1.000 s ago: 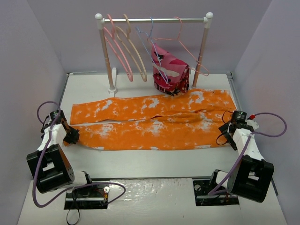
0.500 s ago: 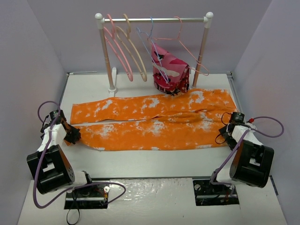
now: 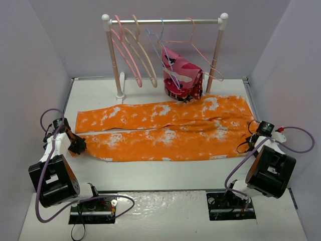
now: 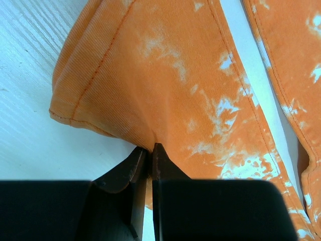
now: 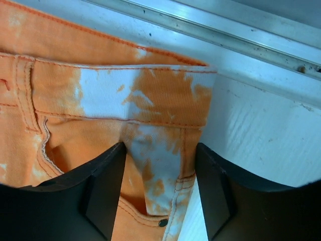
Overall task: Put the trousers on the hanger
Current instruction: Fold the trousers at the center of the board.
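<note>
The orange trousers (image 3: 165, 128) with white blotches lie flat across the table, legs to the left and waist to the right. My left gripper (image 3: 79, 146) is shut on the hem of the near leg; in the left wrist view its jaws (image 4: 149, 146) pinch the trousers (image 4: 175, 75). My right gripper (image 3: 247, 146) is at the near waist corner. In the right wrist view it (image 5: 160, 148) stands open astride a raised fold of the trousers (image 5: 100, 95) below the waistband. The bright pink hanger (image 3: 125, 55) hangs at the left end of the rail.
A clothes rack (image 3: 165, 21) stands at the back. On it hang a beige hanger (image 3: 145, 60), a thin light-blue hanger (image 3: 160, 45) and a pink-red camouflage garment (image 3: 181, 75). A metal table rim (image 5: 225, 30) runs just beyond the waistband.
The right arm has swung outward to the right, and its jaws have narrowed around the waist corner. The left gripper and the trousers have not moved.
</note>
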